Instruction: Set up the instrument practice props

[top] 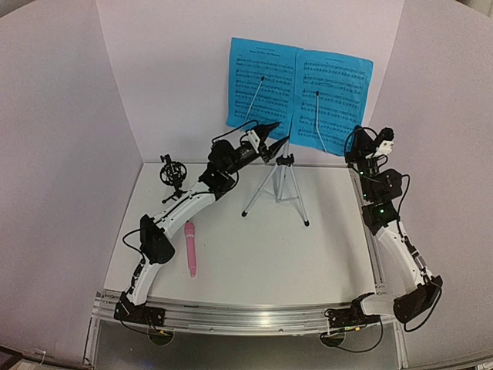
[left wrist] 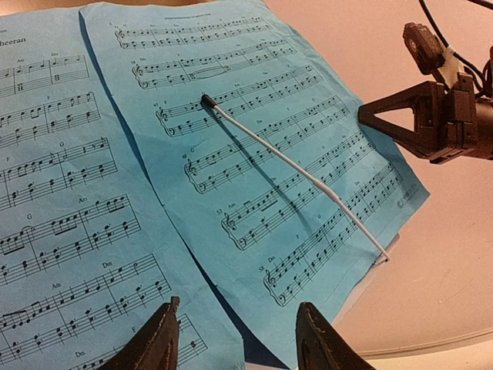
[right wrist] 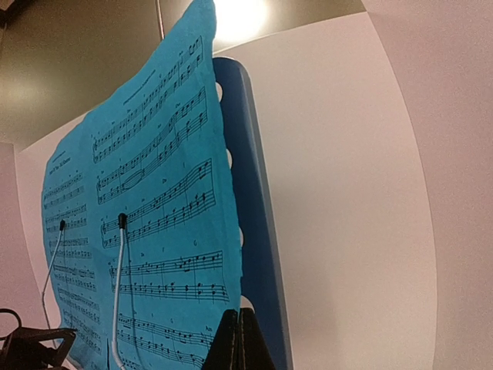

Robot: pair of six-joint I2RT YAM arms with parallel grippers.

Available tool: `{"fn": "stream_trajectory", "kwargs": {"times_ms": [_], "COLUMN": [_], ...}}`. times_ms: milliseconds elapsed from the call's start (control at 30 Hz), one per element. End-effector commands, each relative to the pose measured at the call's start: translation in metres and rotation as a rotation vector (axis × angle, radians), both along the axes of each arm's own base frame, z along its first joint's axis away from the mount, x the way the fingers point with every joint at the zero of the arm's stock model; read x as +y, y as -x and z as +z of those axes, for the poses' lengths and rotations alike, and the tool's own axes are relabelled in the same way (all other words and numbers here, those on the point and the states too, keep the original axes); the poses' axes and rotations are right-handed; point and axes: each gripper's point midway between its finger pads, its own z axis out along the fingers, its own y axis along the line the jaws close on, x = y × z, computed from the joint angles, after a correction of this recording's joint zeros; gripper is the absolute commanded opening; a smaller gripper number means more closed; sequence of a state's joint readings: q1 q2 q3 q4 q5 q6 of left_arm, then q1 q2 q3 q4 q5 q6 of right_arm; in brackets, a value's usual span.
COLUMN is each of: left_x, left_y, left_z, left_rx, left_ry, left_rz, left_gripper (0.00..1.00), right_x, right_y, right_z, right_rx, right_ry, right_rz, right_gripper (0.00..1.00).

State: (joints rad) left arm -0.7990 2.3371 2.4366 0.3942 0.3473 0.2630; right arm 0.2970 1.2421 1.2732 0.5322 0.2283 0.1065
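The dark-blue music stand (right wrist: 250, 200) stands on its silver tripod (top: 276, 189) at the back of the table. Two bright blue sheet-music pages (top: 296, 89) rest on it, each under a thin white wire arm (left wrist: 300, 173). My left gripper (left wrist: 235, 339) is open just in front of the pages' lower edge, with nothing between its fingers. My right gripper (right wrist: 240, 339) is shut at the stand's lower right edge, with nothing visible between its jaws. The pink microphone (top: 190, 247) lies flat on the table at the left. The black mic holder (top: 171, 173) stands upright behind it.
White walls enclose the table at the back and both sides. The left arm (top: 185, 208) stretches diagonally between the mic holder and the tripod legs. A metal rail (top: 246, 317) runs along the near edge.
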Motion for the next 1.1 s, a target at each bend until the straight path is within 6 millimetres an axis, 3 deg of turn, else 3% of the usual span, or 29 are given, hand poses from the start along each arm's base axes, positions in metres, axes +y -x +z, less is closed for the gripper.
{"fn": "stream_trajectory", "kwargs": {"times_ms": [0,400,1067], "left_x": [0.019,0.014,0.008], "left_y": [0.016,0.011,0.009], "left_z": [0.037,0.021,0.006], "left_rx": [-0.058,-0.017,-0.015], "left_ry": [0.043,0.002,-0.047], "left_rz": [0.001,0.002,0.005], "left_gripper": [0.51,0.51,0.52], "right_x": [-0.001,-0.003,-0.004], "right_y": [-0.001,-0.006,-0.006], "right_z": [0.003,-0.01,-0.003], "right_rx": [-0.027,-0.014,-0.031], "right_ry": [-0.043,-0.079,-0.054], "right_rz": [0.017,0.018,0.006], "right_gripper": [0.0,0.0,0.0]}}
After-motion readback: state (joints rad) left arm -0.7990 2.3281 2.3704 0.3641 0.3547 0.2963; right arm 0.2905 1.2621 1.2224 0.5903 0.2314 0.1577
